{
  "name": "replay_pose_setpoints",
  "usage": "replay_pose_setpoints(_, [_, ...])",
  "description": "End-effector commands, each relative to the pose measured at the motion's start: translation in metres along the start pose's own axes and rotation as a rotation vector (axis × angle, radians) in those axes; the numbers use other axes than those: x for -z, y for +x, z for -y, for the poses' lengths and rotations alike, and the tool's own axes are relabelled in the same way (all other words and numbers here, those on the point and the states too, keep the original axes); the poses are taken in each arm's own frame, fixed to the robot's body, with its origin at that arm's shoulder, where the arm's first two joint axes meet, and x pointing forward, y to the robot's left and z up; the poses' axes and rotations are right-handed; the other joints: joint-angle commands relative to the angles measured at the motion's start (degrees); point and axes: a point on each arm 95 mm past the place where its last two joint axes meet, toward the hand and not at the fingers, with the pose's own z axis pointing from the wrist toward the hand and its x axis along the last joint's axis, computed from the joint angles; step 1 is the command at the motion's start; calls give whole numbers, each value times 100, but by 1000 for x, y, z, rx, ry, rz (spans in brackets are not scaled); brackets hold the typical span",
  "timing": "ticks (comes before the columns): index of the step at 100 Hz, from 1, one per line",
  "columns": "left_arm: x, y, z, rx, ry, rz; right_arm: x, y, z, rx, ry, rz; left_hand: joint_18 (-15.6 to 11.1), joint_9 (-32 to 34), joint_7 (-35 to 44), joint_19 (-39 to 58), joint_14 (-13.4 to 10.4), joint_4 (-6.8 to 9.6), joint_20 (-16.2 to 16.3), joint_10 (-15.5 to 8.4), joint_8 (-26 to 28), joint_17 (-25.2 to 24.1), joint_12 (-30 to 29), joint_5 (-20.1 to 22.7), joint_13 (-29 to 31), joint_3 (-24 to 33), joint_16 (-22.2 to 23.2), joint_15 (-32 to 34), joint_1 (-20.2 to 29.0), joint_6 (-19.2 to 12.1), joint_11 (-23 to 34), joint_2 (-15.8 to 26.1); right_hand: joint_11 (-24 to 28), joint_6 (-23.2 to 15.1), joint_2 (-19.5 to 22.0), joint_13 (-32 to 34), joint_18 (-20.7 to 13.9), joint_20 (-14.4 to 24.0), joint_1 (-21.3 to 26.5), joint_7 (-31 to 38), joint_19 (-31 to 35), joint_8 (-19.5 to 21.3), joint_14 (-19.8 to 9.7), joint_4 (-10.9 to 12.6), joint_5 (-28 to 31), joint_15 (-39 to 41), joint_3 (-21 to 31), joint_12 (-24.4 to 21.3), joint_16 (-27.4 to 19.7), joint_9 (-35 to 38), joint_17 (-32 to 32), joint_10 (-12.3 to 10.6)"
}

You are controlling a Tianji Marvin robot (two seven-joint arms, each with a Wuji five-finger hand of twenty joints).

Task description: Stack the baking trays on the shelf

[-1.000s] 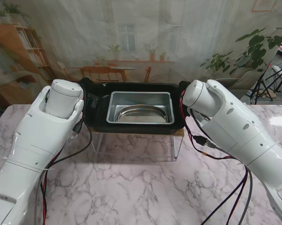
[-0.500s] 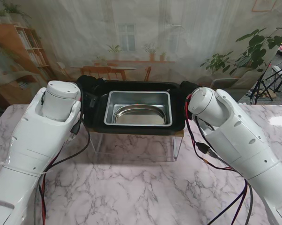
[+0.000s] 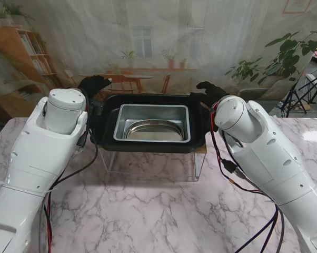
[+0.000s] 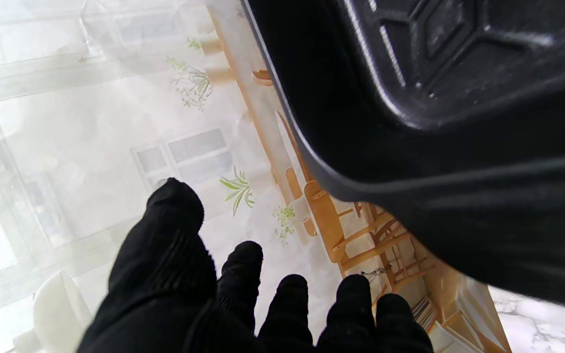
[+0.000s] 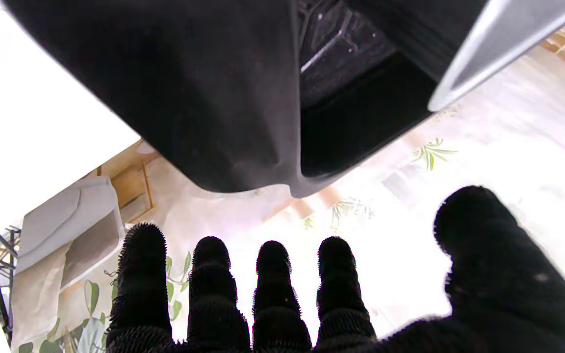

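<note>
**Nested trays on the shelf, both hands open beside them**

A black baking tray [image 3: 103,134] sits on a clear shelf [image 3: 153,163] that stands on a marble table [image 3: 158,211]. Inside the black tray lies a rectangular silver tray [image 3: 121,121], and inside that a shallow oval metal dish [image 3: 153,130].

The left hand [image 3: 92,84], in a black glove, is raised beside the far left corner of the black tray. Its fingers [image 4: 287,304] are spread apart and hold nothing; the wrist view shows the tray's edge close by but clear of the fingertips.

The right hand [image 3: 211,89], also gloved in black, is raised beside the tray's far right corner. Its fingers [image 5: 272,274] are likewise apart and empty, with a gap between them and the tray rim.

Both white arms reach in from the near corners, with red and black cables [image 3: 237,174] trailing along them.
</note>
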Motion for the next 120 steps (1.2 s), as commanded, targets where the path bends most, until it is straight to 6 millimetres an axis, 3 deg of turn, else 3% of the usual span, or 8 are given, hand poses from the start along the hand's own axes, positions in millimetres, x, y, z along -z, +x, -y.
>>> replay_pose_setpoints(1, [6, 7, 6, 17, 9, -41, 5, -2, -2, 2, -10, -12, -111, -45, 243, -173, -102, -13, -101, -4, 111, 29, 82, 181, -70, -133, 52, -41, -42, -7, 231, 222, -250, -251, 197, -69, -232, 9, -139, 105, -162, -141, -211, 48, -209, -423, -114, -98, -107, -155, -119, -161])
replay_pose_setpoints(6, [11, 9, 13, 33, 9, -55, 9, -5, -5, 1, -18, -19, 312, 74, 391, -44, 30, -4, 131, 281, 274, -73, 270, 405, 41, -143, 197, 24, 79, 212, 326, 364, -68, -307, 174, -58, -234, 13, -112, 179, -261, -154, -263, 50, -138, -428, -108, 0, -89, -127, -171, -203])
replay_pose_setpoints(12, [17, 10, 21, 48, 15, -77, 14, -9, -10, 4, -35, -37, 600, 286, 460, 67, 114, 16, 366, 473, 380, -139, 447, 570, 201, -147, 332, 86, 175, 382, 393, 450, -44, -416, 135, -41, -214, 6, -89, 216, -315, -157, -291, 52, -56, -434, -98, 11, -84, -130, -196, -244])
replay_pose_setpoints(17, [20, 10, 28, 52, 29, -111, 19, -13, -14, 4, -52, -54, 680, 521, 523, 155, 144, 26, 568, 559, 473, -184, 621, 694, 315, -143, 427, 102, 209, 447, 451, 492, -28, -468, 110, -23, -208, -2, -73, 240, -361, -163, -286, 53, 4, -440, -87, 18, -82, -123, -200, -263])
replay_pose_setpoints(33, [40, 11, 46, 90, 51, -249, 41, -25, -23, -6, -88, -127, 769, 808, 591, 252, 184, 33, 752, 623, 551, -136, 748, 884, 477, -133, 500, 136, 236, 533, 495, 530, 58, -566, 81, 43, -204, -12, -33, 306, -462, -171, -281, 55, 153, -442, -46, 55, -67, -97, -199, -298])
replay_pose_setpoints(61, [88, -12, 53, 32, 63, -571, 84, -47, -22, -37, -152, -309, 1259, 1549, 843, 658, 282, 51, 1233, 602, 763, 643, 1067, 1307, 1200, -143, 769, 466, 227, 514, 783, 656, 306, -412, -76, 324, -66, 72, -68, 542, -563, -94, -203, 41, 777, -257, 350, 163, 93, 231, -16, -283])
replay_pose_setpoints(93, [131, -58, 38, 10, 12, -740, 127, -66, 17, -88, -177, -505, 1411, 1846, 946, 891, 409, 44, 1506, 662, 850, 1058, 1082, 1435, 1471, -139, 872, 645, 191, 504, 899, 632, 367, -410, -183, 498, 12, 154, -113, 607, -454, -39, -212, 8, 1249, -108, 625, 193, 134, 658, 112, -297])
replay_pose_setpoints(120, [142, -99, 13, -23, 34, -735, 144, -77, 57, -121, -208, -558, 1501, 2110, 1002, 1012, 469, 32, 1649, 657, 952, 1155, 1096, 1577, 1665, -132, 919, 764, 181, 471, 957, 579, 376, -392, -220, 610, 52, 155, -97, 604, -379, -18, -192, 14, 1454, 1, 720, 208, 149, 909, 164, -281])
